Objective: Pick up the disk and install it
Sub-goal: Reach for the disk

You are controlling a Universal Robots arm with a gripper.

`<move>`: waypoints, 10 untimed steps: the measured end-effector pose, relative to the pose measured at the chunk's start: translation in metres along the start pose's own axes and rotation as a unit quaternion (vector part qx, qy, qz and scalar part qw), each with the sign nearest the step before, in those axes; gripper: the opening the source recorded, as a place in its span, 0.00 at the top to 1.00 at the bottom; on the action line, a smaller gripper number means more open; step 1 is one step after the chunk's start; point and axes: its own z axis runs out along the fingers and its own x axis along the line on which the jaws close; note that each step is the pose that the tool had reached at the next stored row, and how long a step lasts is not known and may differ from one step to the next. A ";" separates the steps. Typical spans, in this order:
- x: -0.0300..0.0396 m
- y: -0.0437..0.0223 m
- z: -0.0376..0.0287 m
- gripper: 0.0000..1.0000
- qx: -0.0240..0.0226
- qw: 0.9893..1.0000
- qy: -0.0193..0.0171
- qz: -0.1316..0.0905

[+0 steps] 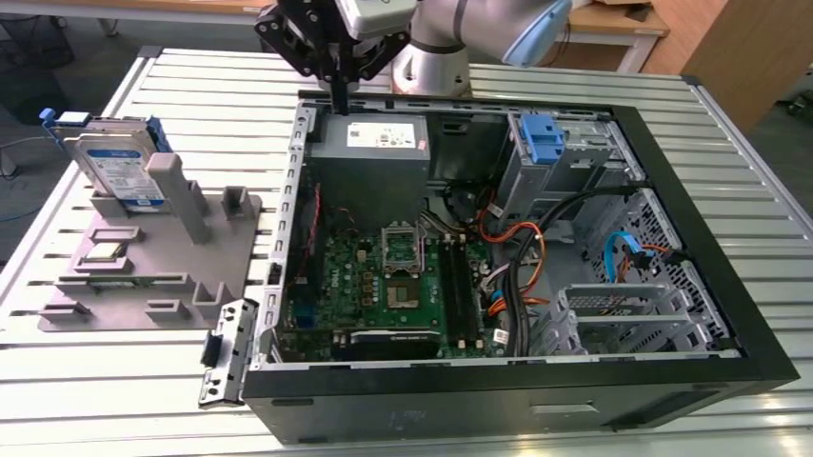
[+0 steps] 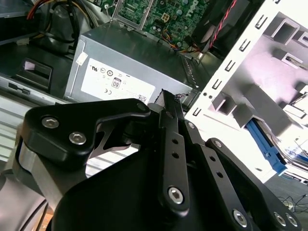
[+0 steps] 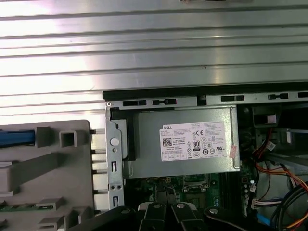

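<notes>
The tool (image 1: pixel 341 103) hangs over the power supply (image 1: pixel 368 143), closed narrow and seemingly empty. In the exterior view the disk (image 1: pixel 117 167) stands upright in the grey fixture (image 1: pixel 140 286) on the counter (image 1: pixel 128 381), at the tool's 8 o'clock.

The black gripper (image 2: pixel 165 98), its fingers (image 2: pixel 171 126) pressed together, points at the grey power supply (image 2: pixel 125 48) with its white sticker (image 2: pixel 115 84), the green motherboard (image 2: pixel 163 12) beyond it and a pale grey fixture (image 2: pixel 288 67) alongside.
</notes>
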 end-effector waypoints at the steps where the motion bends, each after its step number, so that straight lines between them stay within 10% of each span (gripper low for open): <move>1: 0.0008 -0.0001 0.0000 0.90 0.000 1.000 0.000 0.000; 10: 0.0039 -0.0003 -0.0001 0.90 0.000 1.000 0.000 0.000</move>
